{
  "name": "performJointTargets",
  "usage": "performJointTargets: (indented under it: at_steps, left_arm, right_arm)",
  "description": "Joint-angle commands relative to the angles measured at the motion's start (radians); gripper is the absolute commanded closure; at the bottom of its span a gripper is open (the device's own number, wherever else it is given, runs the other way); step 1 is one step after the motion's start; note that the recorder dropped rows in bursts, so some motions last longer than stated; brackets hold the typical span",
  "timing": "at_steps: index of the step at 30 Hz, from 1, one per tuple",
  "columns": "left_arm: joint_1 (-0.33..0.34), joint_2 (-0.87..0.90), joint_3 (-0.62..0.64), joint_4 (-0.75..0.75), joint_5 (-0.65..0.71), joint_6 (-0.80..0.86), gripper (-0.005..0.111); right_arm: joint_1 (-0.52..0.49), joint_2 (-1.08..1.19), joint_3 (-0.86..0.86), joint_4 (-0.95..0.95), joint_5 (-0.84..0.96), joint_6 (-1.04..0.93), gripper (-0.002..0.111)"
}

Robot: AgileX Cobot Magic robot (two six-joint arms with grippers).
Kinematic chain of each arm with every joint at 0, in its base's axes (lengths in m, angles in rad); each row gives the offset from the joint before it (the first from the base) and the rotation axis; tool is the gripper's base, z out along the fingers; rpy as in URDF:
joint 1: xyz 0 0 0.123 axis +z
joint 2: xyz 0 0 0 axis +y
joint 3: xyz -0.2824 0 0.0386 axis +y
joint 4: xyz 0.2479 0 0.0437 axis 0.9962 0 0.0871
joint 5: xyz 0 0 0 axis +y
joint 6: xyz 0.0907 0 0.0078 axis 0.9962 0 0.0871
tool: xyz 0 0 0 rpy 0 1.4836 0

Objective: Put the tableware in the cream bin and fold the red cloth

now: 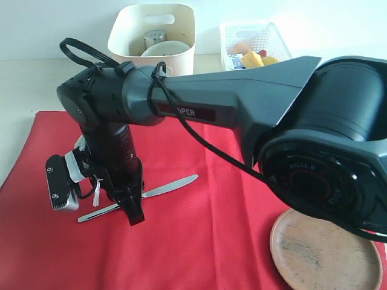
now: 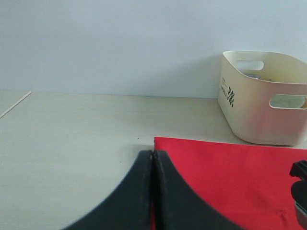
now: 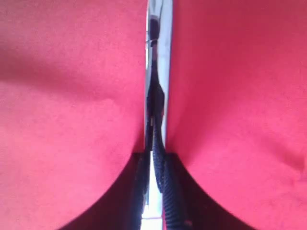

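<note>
The right fingers [image 3: 129,201] are pinched on the silver knife [image 1: 172,186], which lies flat on the left part of the red cloth [image 1: 230,199]. The left fingers [image 2: 134,191] are pressed together near a corner of the cloth. The cream bin [image 1: 181,57] stands on the counter [image 2: 72,143] just beyond the cloth.

My pale table [image 2: 72,143] carries a red cloth [image 1: 211,229], spread under my right pincer [image 1: 134,212], its corner just ahead of my left pincer [image 2: 152,155]. Beyond the right pincer, past the cloth's far edge, stand the bin [image 1: 181,60] and, beside it, the basket [image 1: 227,48].
</note>
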Motion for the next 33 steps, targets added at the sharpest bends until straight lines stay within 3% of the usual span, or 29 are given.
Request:
performJointTargets:
  at_steps: [1,9,14,20,25,26,29,33]
  left_arm:
    - [-0.006,-0.006,0.0,0.0,0.003,0.0,0.104]
    - [-0.006,-0.006,0.0,0.0,0.003,0.0,0.104]
    - [-0.006,-0.006,0.0,0.0,0.003,0.0,0.104]
    - [-0.006,-0.006,0.0,0.0,0.003,0.0,0.104]
    - [-0.006,-0.006,0.0,0.0,0.003,0.0,0.104]
    - [-0.006,-0.006,0.0,0.0,0.003,0.0,0.104]
    - [-0.006,-0.006,0.0,0.0,0.003,0.0,0.104]
    - [-0.006,-0.006,0.0,0.0,0.003,0.0,0.104]
  right_arm:
    - [-0.003,-0.063,0.008,0.02,0.017,0.002,0.108]
    - [-0.007,-0.218,0.008,0.0,-0.104,0.049,0.108]
    - [-0.016,-0.288,0.008,-0.13,-0.331,0.219,0.108]
    - [-0.073,-0.315,0.008,-0.372,-0.701,0.651,0.108]
    - [-0.135,-0.315,0.008,-0.637,-0.934,1.106,0.108]
    - [-0.161,-0.315,0.008,-0.718,-0.981,1.268,0.108]
    - [-0.218,-0.31,0.008,-0.845,-0.986,1.454,0.108]
    - [-0.279,-0.279,0.008,-0.85,-0.937,1.581,0.108]
